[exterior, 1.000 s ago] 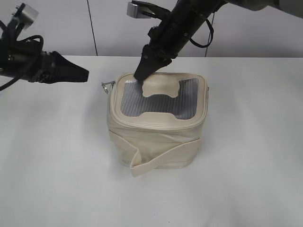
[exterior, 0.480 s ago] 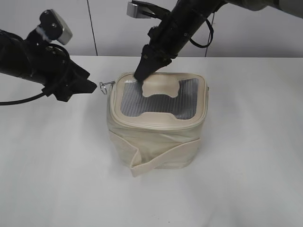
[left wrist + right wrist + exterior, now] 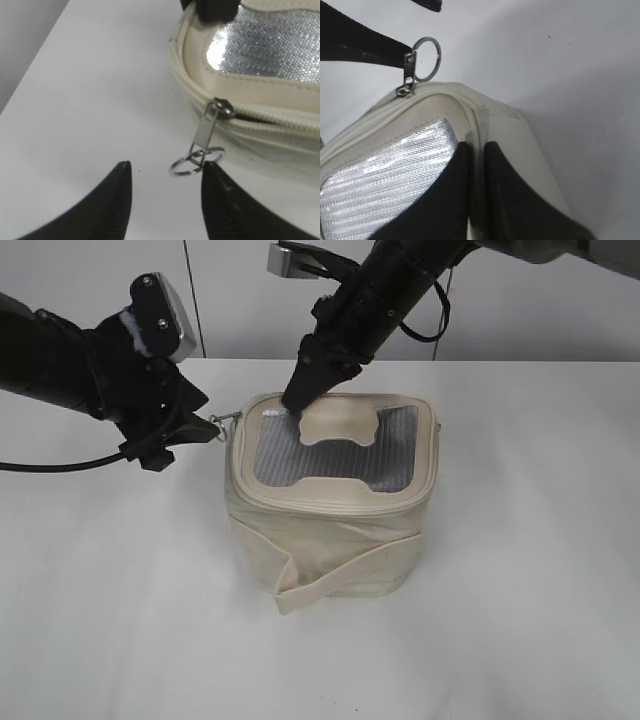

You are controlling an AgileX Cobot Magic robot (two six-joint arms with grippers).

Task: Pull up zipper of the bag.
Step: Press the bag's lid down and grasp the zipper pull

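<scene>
The cream bag (image 3: pixel 330 530) stands on the white table, with its grey mesh top (image 3: pixel 290 460) facing up. The zipper (image 3: pixel 300 502) runs round the top rim. Its silver pull with a ring (image 3: pixel 226 421) sticks out at the back left corner. My left gripper (image 3: pixel 205 428) is open. In the left wrist view the ring (image 3: pixel 195 161) lies just ahead of the jaws (image 3: pixel 167 165), beside the right fingertip. My right gripper (image 3: pixel 298 400) is shut on the bag's top rim at the back left corner (image 3: pixel 477 146). The pull also shows in the right wrist view (image 3: pixel 410 67).
The bag's cream strap (image 3: pixel 345 575) hangs across its front side. The white table (image 3: pixel 520 590) extends all round the bag. A pale wall stands behind it. A black cable (image 3: pixel 60 462) trails from the left arm.
My left arm has swung right toward the bag and turned, bringing its open jaws to the zipper pull ring. The right gripper and the bag have stayed put.
</scene>
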